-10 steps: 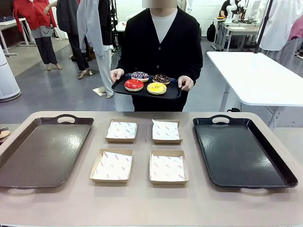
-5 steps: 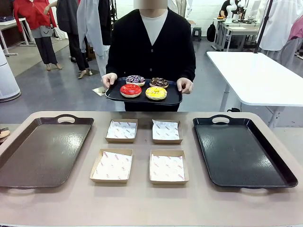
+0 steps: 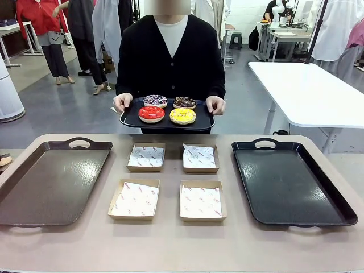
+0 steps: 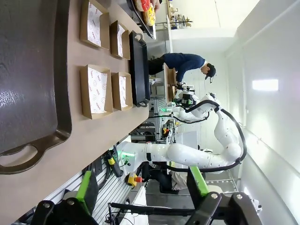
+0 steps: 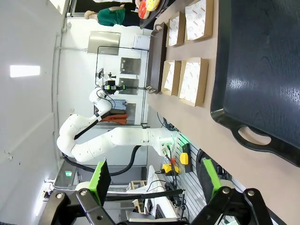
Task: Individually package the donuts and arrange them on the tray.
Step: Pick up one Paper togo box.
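Note:
A person at the far side holds a small black tray (image 3: 166, 120) in both hands, just beyond the table edge. On it lie several donuts: red (image 3: 151, 113), yellow (image 3: 182, 116), purple-white sprinkled (image 3: 154, 100) and chocolate (image 3: 184, 102). A large brown tray (image 3: 51, 182) lies on the table's left, a large black tray (image 3: 290, 182) on its right. My left gripper (image 4: 143, 187) hangs open off the table's near edge, by the brown tray (image 4: 28, 70). My right gripper (image 5: 154, 180) is open too, near the black tray (image 5: 262, 70). Neither holds anything.
Between the two large trays sit several shallow cardboard boxes lined with printed paper, among them a near-left box (image 3: 135, 199) and a far-right box (image 3: 200, 158). A white table (image 3: 307, 91) stands behind on the right. Clothed mannequins stand far off at the back left.
The person has stepped up to the table, bringing the small tray of donuts closer and a little to the left. Both grippers stay open and still.

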Robot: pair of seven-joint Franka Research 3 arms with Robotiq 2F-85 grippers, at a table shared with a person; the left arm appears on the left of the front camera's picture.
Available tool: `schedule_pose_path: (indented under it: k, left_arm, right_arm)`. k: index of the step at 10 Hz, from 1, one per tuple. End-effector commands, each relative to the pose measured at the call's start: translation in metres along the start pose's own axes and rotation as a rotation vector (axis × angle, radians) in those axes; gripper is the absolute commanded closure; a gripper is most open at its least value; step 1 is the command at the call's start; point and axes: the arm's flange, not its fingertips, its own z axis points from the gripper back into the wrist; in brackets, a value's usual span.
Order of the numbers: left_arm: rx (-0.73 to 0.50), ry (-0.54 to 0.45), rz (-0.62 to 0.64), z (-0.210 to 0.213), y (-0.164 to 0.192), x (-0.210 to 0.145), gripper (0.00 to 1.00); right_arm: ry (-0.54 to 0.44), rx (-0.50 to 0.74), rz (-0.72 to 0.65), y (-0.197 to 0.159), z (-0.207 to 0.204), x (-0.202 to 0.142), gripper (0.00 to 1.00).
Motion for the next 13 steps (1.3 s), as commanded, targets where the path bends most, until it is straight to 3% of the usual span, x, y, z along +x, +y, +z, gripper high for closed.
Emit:
schedule_pose_path:
  k: [1,13]
  left_arm:
    - [0.001,-0.008,0.014,0.0007,0.0008,-0.0015,0.00]
    - [0.001,-0.008,0.014,0.0007,0.0008,-0.0015,0.00]
  right_arm:
    - [-0.007,0.002,-0.008,0.0001,-0.0002,0.0016,0.00]
    - [-0.007,0.002,-0.008,0.0001,-0.0002,0.0016,0.00]
